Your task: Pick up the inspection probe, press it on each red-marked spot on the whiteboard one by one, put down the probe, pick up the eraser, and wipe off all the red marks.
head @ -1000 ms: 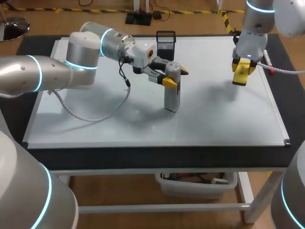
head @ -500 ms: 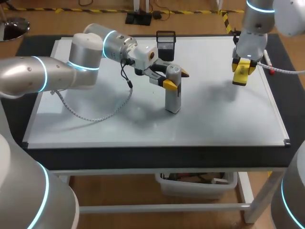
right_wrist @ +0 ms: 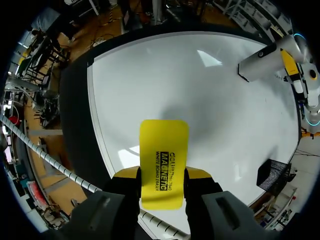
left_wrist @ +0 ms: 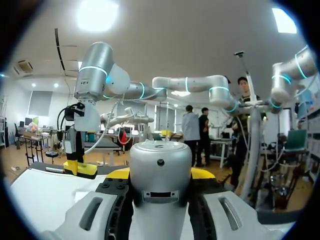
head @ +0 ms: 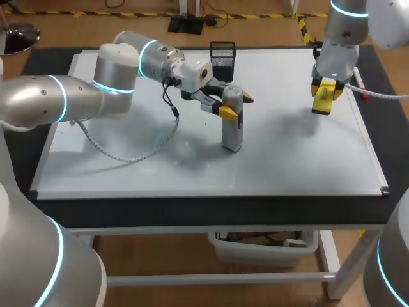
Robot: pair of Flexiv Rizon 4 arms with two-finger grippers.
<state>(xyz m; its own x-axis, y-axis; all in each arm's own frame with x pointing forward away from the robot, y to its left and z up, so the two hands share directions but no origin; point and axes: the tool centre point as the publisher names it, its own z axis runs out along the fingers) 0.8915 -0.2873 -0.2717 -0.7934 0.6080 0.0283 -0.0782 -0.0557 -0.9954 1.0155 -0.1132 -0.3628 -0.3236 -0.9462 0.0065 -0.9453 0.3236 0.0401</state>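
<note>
Silver-grey probe (head: 231, 125); bright yellow eraser (right_wrist: 164, 160) with black lettering; plain white whiteboard (head: 287, 160); black mesh basket (head: 222, 54); black worktop (head: 211, 211).

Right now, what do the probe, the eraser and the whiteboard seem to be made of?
The probe: likely painted metal or hard plastic; smooth silver-grey shell with a soft sheen.
The eraser: probably plastic; glossy yellow, printed face.
The whiteboard: smooth coated panel, glossy; a bright glare patch shows on it.

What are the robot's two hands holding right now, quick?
Left gripper: jaws closed on the inspection probe.
Right gripper: jaws closed on the yellow eraser.
</note>
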